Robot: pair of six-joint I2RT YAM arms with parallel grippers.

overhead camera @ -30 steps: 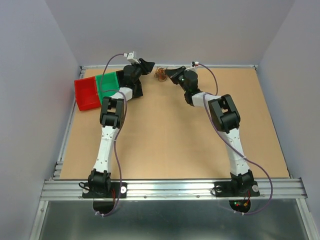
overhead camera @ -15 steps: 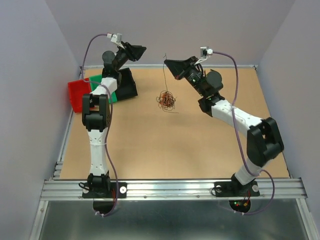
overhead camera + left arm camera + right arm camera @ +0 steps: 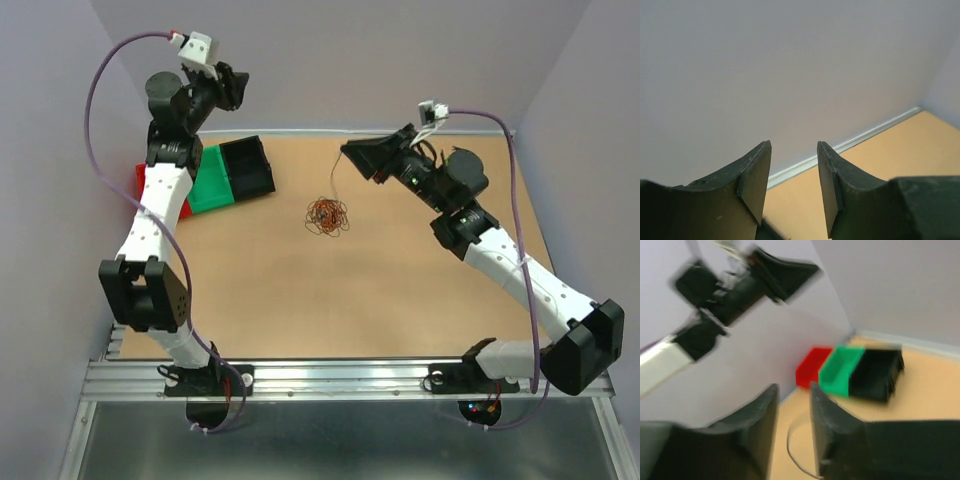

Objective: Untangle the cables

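Observation:
The cables (image 3: 327, 216) lie as a small reddish-orange and dark curly clump on the brown table, back of centre. One thin strand (image 3: 336, 185) rises from it toward my right gripper (image 3: 347, 150), which hovers just up and right of the clump. In the right wrist view that gripper (image 3: 792, 386) has its jaws a little apart, and a thin wire (image 3: 790, 442) curves low in the gap, not pinched. My left gripper (image 3: 232, 88) is raised high at the back left, far from the clump. It is open and empty (image 3: 792, 145), facing the wall.
Red (image 3: 140, 180), green (image 3: 210, 182) and black (image 3: 248, 165) bins stand in a row at the back left, below the left arm. They also show in the right wrist view as the red bin (image 3: 812, 367), green bin (image 3: 842, 371) and black bin (image 3: 875, 376). Grey walls enclose the table.
The clump went from the back edge to the table's middle. The left arm lifted and swung back left. The right arm pulled back right and its jaws parted slightly.

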